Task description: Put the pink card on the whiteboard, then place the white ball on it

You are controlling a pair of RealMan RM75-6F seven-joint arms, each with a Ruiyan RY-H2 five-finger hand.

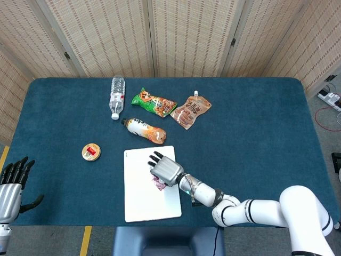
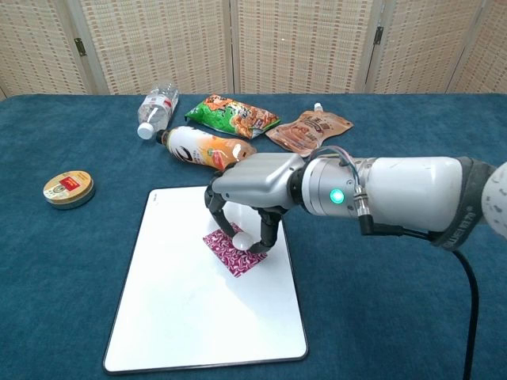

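White ball (image 2: 241, 238) sits over the pink card (image 2: 234, 255), pinched btw thumb and fingers (image 2: 218, 215) of right hand (image 2: 252, 190); can't tell if ball touches card yet. Card lies flat on whiteboard (image 2: 182, 317), roughly mid-board, slightly toward the right edge. Right hand is palm-down over card, arm coming in from the right. Left hand (image 1: 11, 184) is at the table's near-left corner, well apart, fingers spread, holding nothing. Round tin (image 2: 69, 189) left of board. Behind board: orange drink bottle (image 2: 210, 151) just beside far edge, water bottle (image 2: 158, 107), green snack bag (image 2: 234, 115), brown pouch (image 2: 307, 131). All on blue table (image 2: 396, 317).
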